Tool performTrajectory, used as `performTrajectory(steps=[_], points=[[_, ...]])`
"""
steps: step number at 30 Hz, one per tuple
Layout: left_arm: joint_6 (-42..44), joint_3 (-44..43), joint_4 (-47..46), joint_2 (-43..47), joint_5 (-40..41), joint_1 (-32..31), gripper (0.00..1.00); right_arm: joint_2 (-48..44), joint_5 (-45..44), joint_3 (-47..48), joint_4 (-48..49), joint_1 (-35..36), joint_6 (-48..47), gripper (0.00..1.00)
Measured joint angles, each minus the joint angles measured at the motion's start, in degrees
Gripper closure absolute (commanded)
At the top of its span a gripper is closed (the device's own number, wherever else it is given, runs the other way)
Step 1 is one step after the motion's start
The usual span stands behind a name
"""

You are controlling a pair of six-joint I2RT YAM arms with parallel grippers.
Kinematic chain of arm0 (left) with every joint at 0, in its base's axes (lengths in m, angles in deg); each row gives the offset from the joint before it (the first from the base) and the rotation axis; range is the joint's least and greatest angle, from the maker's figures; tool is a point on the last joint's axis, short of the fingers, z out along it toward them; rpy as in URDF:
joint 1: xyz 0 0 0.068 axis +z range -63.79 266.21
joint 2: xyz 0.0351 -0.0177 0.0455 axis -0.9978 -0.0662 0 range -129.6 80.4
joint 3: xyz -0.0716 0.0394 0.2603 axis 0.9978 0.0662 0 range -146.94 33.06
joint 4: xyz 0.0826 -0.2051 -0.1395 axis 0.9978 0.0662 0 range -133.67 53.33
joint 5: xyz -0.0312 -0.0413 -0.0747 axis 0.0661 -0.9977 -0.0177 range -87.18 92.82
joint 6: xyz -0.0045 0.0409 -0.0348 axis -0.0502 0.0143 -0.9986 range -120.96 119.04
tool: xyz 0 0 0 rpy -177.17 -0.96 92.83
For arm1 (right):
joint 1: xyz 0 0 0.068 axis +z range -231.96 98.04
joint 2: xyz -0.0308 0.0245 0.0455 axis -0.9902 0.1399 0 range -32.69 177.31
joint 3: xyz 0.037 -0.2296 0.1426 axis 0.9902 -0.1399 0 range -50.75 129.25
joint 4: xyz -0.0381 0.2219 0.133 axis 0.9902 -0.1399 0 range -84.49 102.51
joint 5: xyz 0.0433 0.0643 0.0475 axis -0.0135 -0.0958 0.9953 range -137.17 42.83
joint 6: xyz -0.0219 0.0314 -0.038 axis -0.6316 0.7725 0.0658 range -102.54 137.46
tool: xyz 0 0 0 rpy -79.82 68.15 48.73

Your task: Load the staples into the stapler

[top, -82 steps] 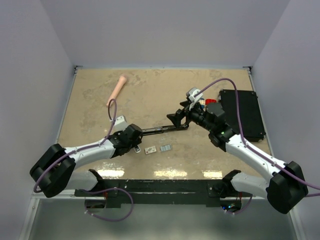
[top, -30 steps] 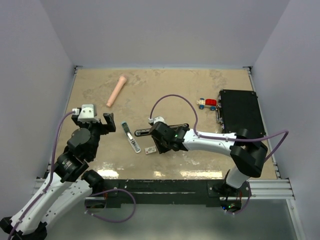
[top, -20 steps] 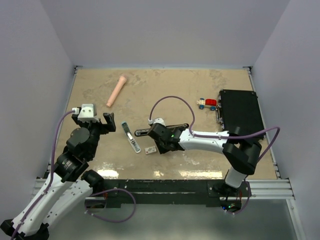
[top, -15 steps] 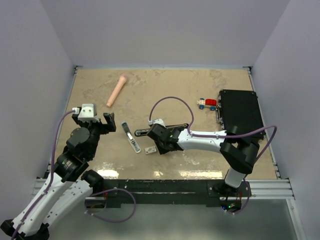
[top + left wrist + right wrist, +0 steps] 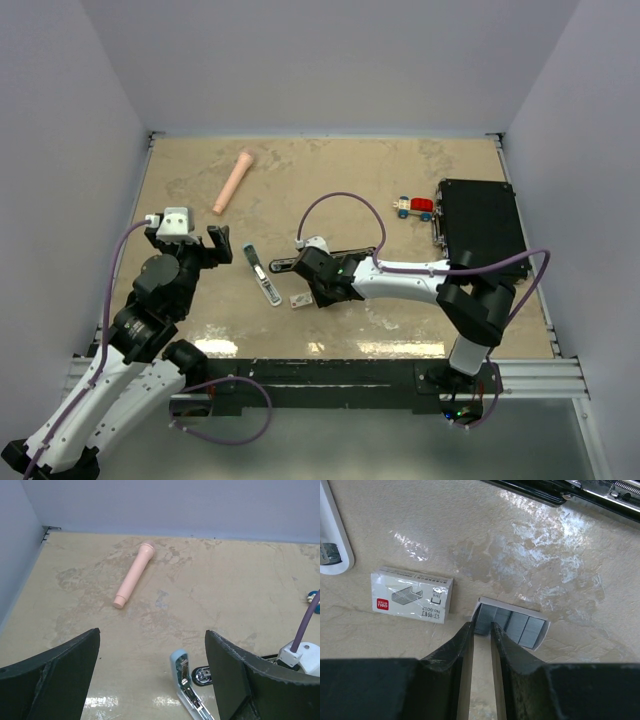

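The right claw [image 5: 480, 626] was nearly closed, only a slit between its jaws, with its tips at the edge of the grey staple tray [image 5: 517, 629]; whether it gripped the tray could not be told. The white staple box [image 5: 412, 596] lay just beside the tray, to its left, with the black stapler [image 5: 545, 492] just beyond. The left claw [image 5: 151, 635] hung wide open and empty.

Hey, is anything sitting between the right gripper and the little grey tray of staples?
Nothing visible is in the way. The right gripper has its narrowly parted fingertips right at the end of the staple tray. The white staple box lies off to one side, apart from the tray and out of the path.
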Motion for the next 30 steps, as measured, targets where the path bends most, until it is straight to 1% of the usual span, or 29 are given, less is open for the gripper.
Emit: performTrajectory(steps=[17,28,30], points=[[0.0,0.0,0.0,0.0,-0.4,0.0,0.10,0.8,-1.4,0.4,-0.3,-0.1,0.9,0.76],[0.0,0.0,0.0,0.0,-0.4,0.0,0.10,-0.2,-2.0,-0.2,-1.9,-2.3,0.5,0.75],[0.0,0.0,0.0,0.0,-0.4,0.0,0.10,-0.4,-1.9,-0.2,-1.9,-2.3,0.4,0.73]])
